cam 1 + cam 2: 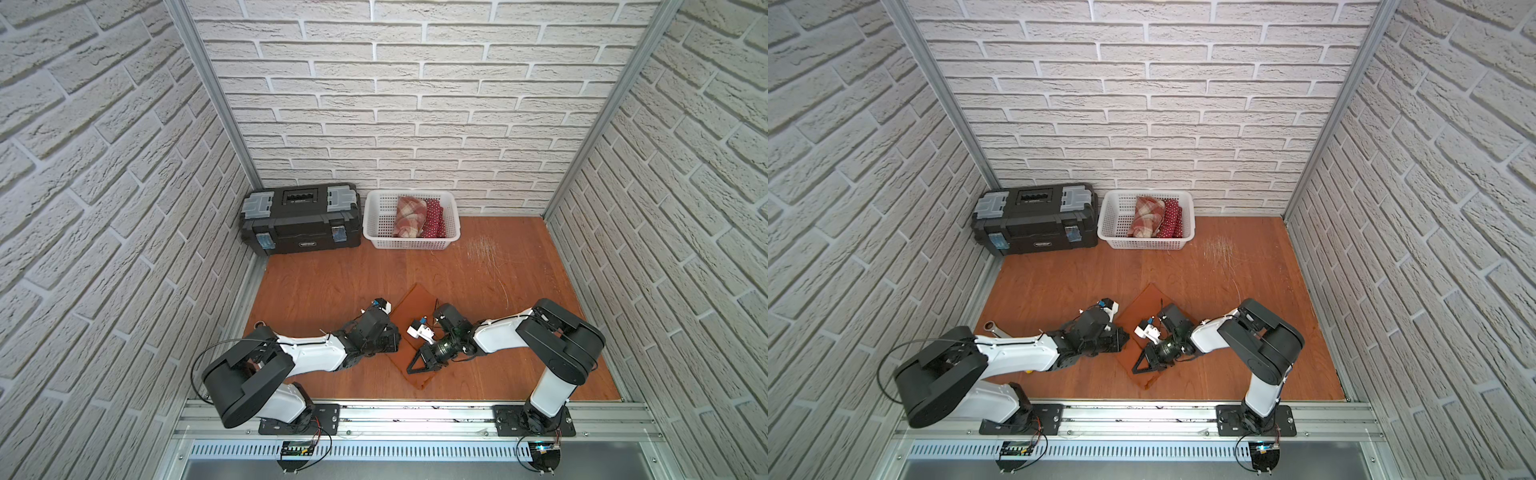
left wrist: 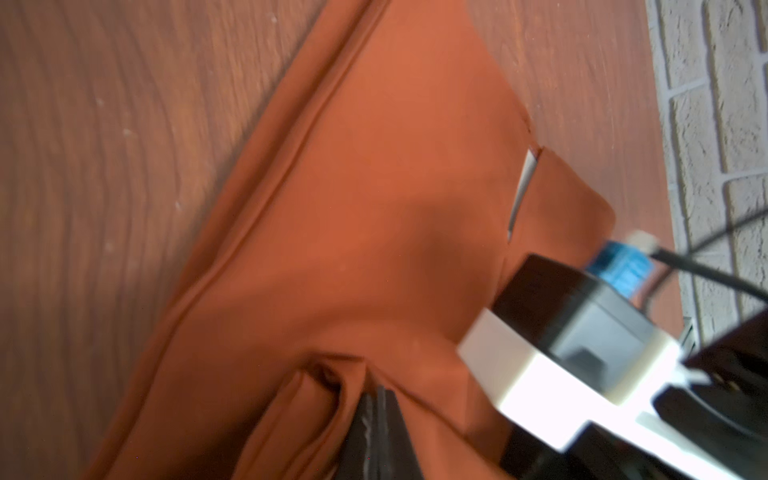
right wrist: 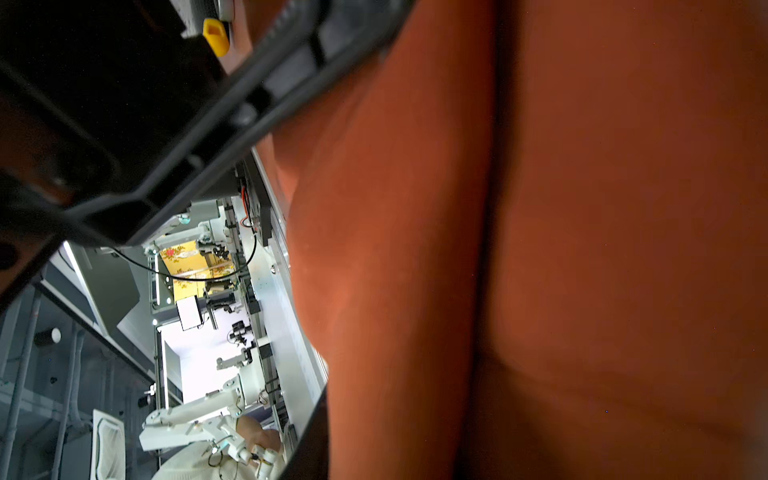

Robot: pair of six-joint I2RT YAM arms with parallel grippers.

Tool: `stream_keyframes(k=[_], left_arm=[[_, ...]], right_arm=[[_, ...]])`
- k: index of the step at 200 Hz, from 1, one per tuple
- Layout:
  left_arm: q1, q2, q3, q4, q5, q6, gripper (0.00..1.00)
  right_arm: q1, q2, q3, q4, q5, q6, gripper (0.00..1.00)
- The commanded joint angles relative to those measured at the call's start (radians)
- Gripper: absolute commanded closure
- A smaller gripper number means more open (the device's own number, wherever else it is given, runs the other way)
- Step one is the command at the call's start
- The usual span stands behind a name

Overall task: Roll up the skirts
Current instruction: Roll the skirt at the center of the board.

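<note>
The rust-orange skirt lies flat on the wooden table between my two arms. In the left wrist view my left gripper is shut, and the skirt puckers into folds at its tips. In both top views that gripper sits at the skirt's left edge. My right gripper lies low on the skirt's near part. Orange cloth fills most of the right wrist view, so how its jaws stand is hidden. The plaid skirt and polka-dot skirt lie rolled in the basket.
A white lattice basket stands at the back against the brick wall, with a black toolbox to its left. Brick walls close in both sides. A metal rail carrying the arm bases runs along the front edge.
</note>
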Motion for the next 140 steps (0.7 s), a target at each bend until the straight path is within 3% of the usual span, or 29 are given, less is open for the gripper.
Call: stream_keyframes(k=[1,22,51,72,86,94,103,140], left_arm=[[0.025,0.106,-0.021,0.043,0.047,-0.022,1.0],[0.027,0.168,-0.007,0.063,0.08,-0.034,1.0],[0.026,0.199,-0.012,0.082,0.097,-0.042,1.0],[0.014,0.211,-0.013,0.098,0.099,-0.046,1.0],[0.002,0.227,-0.009,0.111,0.099,-0.05,1.0],[-0.003,0.237,-0.005,0.118,0.099,-0.053,1.0],[-0.01,0.248,-0.002,0.126,0.099,-0.058,1.0],[-0.013,0.261,-0.005,0.136,0.095,-0.067,1.0]], right_arm=[[-0.005,-0.065,-0.032,-0.168,0.216,-0.007,0.69],[0.024,-0.207,-0.018,-0.317,0.298,-0.034,0.63],[0.063,-0.435,0.058,-0.703,0.545,-0.124,0.58],[0.085,-0.553,0.122,-0.874,0.693,-0.126,0.58],[0.118,-0.595,0.153,-0.867,0.717,-0.111,0.68],[0.147,-0.597,0.175,-0.85,0.728,-0.095,0.85],[0.189,-0.579,0.197,-0.827,0.751,-0.079,0.96],[0.281,-0.413,0.24,-0.738,0.798,-0.092,0.98]])
